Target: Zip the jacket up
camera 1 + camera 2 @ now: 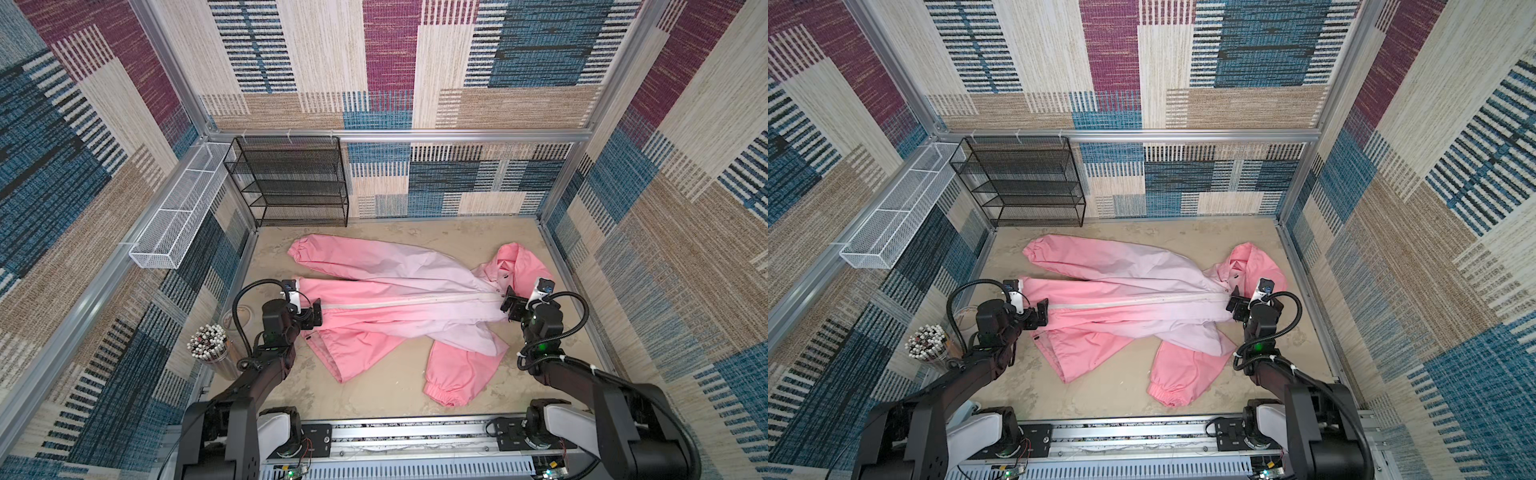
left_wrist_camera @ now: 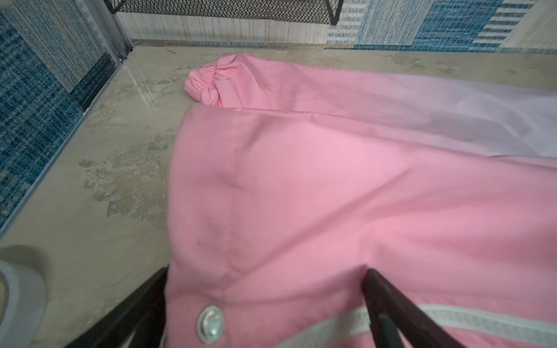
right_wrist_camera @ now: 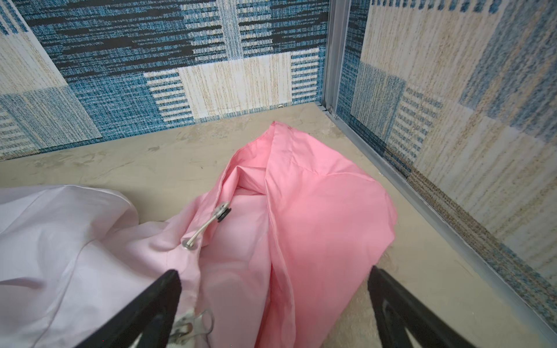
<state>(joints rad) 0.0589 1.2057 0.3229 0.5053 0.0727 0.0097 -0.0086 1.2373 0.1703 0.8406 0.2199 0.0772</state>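
Well, closest in, a metal rail (image 1: 415, 434) is running along the front. The left arm (image 1: 266, 365) and the right arm (image 1: 573, 374) are reaching out from it over the worktop (image 1: 395, 399). A cup of pencils (image 1: 210, 343) is standing by the left arm.

Next, the pink jacket (image 1: 361, 353) is lying flat across the middle of the worktop. Its bottom edge is pointing left and its hood (image 1: 525, 262) is pointing right. One sleeve (image 1: 457, 374) is folding toward the front, and its cuff (image 1: 442, 394) is resting nearest the rail.

The left tool (image 1: 316, 312) is sitting at the bottom edge of the jacket. Its fingers (image 2: 382, 307) are spread wide and are not squeezing anything. In the left wrist view the hem with a shiny snap (image 2: 211, 324) is lying between them. The right tool (image 1: 508, 308) is sitting at the collar end, and it is wide open too, gripping nothing. In the right wrist view the zipper pull (image 3: 193, 327) is lying just beside one finger.

The white zipper (image 1: 415, 301) is running in a line from one tool to the other.

Farther back, the other sleeve (image 1: 353, 257) is stretching to the left, and the hood is lying open near the right wall. At the back, a black wire rack (image 1: 291, 183) is standing against the wall, and a white wire basket (image 1: 178, 216) is hanging on the left wall.
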